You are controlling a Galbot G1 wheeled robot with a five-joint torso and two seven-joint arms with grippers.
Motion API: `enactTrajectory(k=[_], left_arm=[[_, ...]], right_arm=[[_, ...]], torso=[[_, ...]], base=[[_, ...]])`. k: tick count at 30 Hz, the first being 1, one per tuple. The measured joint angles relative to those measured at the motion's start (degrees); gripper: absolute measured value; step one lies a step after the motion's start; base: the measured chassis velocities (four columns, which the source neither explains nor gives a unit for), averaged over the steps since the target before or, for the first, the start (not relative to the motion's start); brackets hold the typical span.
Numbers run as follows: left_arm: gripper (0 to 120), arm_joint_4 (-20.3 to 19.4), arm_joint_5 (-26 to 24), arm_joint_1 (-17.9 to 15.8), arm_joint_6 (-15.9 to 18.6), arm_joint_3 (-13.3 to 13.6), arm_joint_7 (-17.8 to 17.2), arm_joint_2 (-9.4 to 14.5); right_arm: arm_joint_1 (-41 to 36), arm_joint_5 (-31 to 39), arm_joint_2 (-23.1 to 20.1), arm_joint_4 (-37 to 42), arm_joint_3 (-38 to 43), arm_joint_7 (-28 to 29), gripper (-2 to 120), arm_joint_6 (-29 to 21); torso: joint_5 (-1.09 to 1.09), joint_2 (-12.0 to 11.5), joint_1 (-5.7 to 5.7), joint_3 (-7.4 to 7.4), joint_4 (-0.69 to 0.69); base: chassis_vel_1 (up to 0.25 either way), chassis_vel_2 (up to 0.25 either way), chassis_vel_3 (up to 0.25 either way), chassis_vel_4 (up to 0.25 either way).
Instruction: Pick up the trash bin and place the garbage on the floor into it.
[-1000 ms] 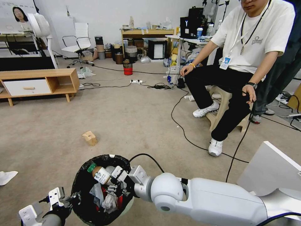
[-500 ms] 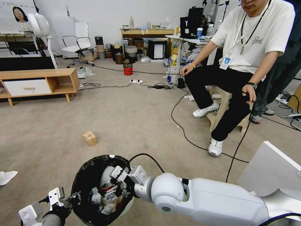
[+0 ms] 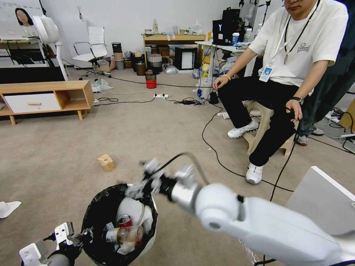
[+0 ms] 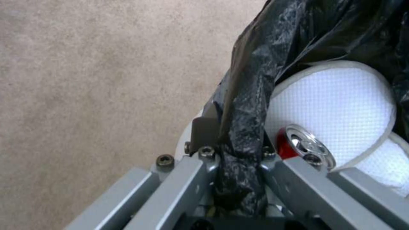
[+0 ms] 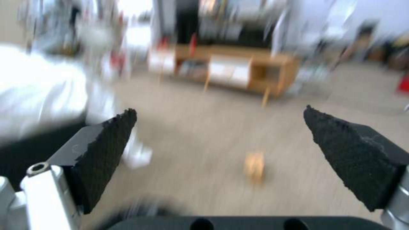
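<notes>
At the near edge of the head view, low and to the robot's left, the trash bin (image 3: pixel 119 225) hangs off the carpeted floor (image 3: pixel 155 136), its black bag (image 4: pixel 273 64) folded over the rim. Inside lie a red can (image 3: pixel 124 221), a clear bottle (image 3: pixel 124 234) on its side, some white tissue, and the white curved lid piece (image 3: pixel 135 210) against the far wall. The left gripper (image 4: pixel 238 166) is clenched on the bin's near rim, pinching bag and plastic together (the wrist view shows the can's silver top just beside one finger).

Above the bin's far edge, the right gripper (image 3: pixel 142 183) is blurred with motion; its wrist view shows the two black pads (image 5: pixel 108 143) spread wide apart with nothing between them, pointing across the room.

Beyond the bin, a tan cardboard box (image 3: pixel 106 162) lies on the floor, and a white tissue wad (image 3: pixel 8 208) sits well off to the left. Farther back stand a low wooden cabinet (image 3: pixel 48 96) and a red bucket-like bin (image 3: pixel 150 79); black cables cross the carpet. A person sits on a stool at right, touching none of the litter.
</notes>
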Motion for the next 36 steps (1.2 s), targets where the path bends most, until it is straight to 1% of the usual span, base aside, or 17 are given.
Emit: enactTrajectory(k=[2, 3, 4, 5, 7, 10, 12, 13, 15, 16, 21, 22, 25, 28, 30, 34, 36], left_arm=[[2, -0.6, 0.2, 0.8, 0.0, -0.7, 0.1, -0.3], [2, -0.6, 0.2, 0.8, 0.0, -0.7, 0.1, -0.3], [2, -1.1, 0.3, 1.3, 0.0, -1.1, 0.2, -0.6], [2, -1.1, 0.3, 1.3, 0.0, -1.1, 0.2, -0.6], [2, -1.8, 0.6, 2.2, 0.0, -1.8, 0.3, -1.2], [2, -2.1, 0.8, 2.6, 0.0, -2.2, 0.5, -1.4], [2, -2.7, 1.1, 3.3, -0.1, -2.8, 0.6, -1.8], [2, -2.7, 1.1, 3.3, -0.1, -2.8, 0.6, -1.8], [2, -3.1, 1.2, 3.6, -0.3, -3.0, 0.7, -2.1], [2, -3.1, 1.2, 3.6, -0.3, -3.0, 0.7, -2.1], [2, -3.5, 1.9, 4.4, -0.5, -3.2, 0.8, -2.4], [2, -3.5, 1.9, 4.4, -0.5, -3.2, 0.8, -2.4], [2, -3.7, 2.6, 4.6, -0.7, -3.2, 1.1, -2.9], [2, -3.6, 2.9, 4.7, -0.8, -3.1, 1.3, -3.1], [2, -3.7, 3.5, 4.8, -0.9, -3.1, 1.5, -3.4], [2, -3.7, 3.9, 4.8, -1.0, -2.9, 1.7, -3.8], [2, -3.7, 4.7, 4.6, -1.3, -2.5, 2.1, -4.2]], right_arm=[[-2.4, 0.3, -0.5, -0.5, 6.2, -1.9, 100, 7.0], [-2.4, 0.3, -0.5, -0.5, 6.2, -1.9, 100, 7.0], [-3.9, 0.3, -0.5, -1.0, 10.5, -3.2, 100, 10.5], [-3.9, 0.3, -0.5, -1.0, 10.5, -3.2, 100, 10.5], [-5.8, -0.1, -0.4, -1.6, 17.1, -3.5, 100, 16.5], [-6.3, -0.5, -0.2, -2.0, 19.2, -3.0, 100, 18.6], [-9.3, -2.9, -0.2, -2.4, 26.2, -1.1, 100, 21.7], [-9.3, -2.9, -0.2, -2.4, 26.2, -1.1, 100, 21.7], [-13.8, -5.1, -0.7, -1.6, 34.9, 0.7, 100, 22.1], [-13.8, -5.1, -0.7, -1.6, 34.9, 0.7, 100, 22.1], [-24.2, -10.0, -1.1, 0.7, 47.4, 1.8, 100, 21.7], [-24.2, -10.0, -1.1, 0.7, 47.4, 1.8, 100, 21.7], [-34.2, -17.9, 0.4, 3.3, 57.4, 1.1, 100, 21.6], [-36.9, -19.3, 1.1, 4.7, 59.8, 0.9, 100, 20.6], [-43.9, -22.4, 2.1, 8.4, 64.3, 0.4, 100, 18.3], [-50.0, -26.5, 2.9, 10.1, 65.6, -0.1, 100, 18.5], [-54.6, -31.1, 5.0, 10.8, 65.3, -0.6, 100, 19.8]], torso=[[0.01, 0.0, 0.0, 0.0, 0.0], [0.01, 0.0, 0.0, 0.0, 0.0], [0.01, 0.0, 0.0, 0.0, 0.03], [0.01, 0.0, 0.0, 0.0, 0.03], [0.01, 0.0, 0.0, 0.0, -0.01], [0.01, 0.0, 0.0, 0.0, 0.0], [0.0, 0.0, 0.0, 0.0, 0.03], [0.0, 0.0, 0.0, 0.0, 0.03], [0.0, 0.0, 0.0, 0.0, 0.0], [0.0, 0.0, 0.0, 0.0, 0.0], [0.0, 0.0, 0.0, -0.01, 0.0], [0.0, 0.0, 0.0, -0.01, 0.0], [-0.01, 0.0, 0.0, 0.0, 0.0], [0.01, 0.0, 0.0, 0.0, 0.0], [-0.03, 0.0, 0.0, 0.0, 0.01], [0.0, 0.0, 0.0, -0.01, 0.0], [0.0, 0.0, 0.0, -0.01, 0.01]], base=[[0.0, 0.0, 0.0, 0.0], [0.0, 0.0, 0.0, 0.0], [0.0, 0.0, 0.0, 0.0], [0.0, 0.0, 0.0, 0.0], [0.0, 0.0, 0.0, 0.0], [0.0, 0.0, 0.0, 0.0], [0.0, 0.0, 0.0, 0.0], [0.0, 0.0, 0.0, 0.0], [0.0, 0.0, 0.0, 0.0], [0.0, 0.0, 0.0, 0.0], [0.0, 0.0, 0.0, 0.0], [0.0, 0.0, 0.0, 0.0], [0.0, 0.0, 0.0, 0.0], [0.0, 0.0, 0.0, 0.0], [0.0, 0.0, 0.0, 0.0], [0.0, 0.0, 0.0, 0.0], [0.0, 0.0, 0.0, 0.0]])
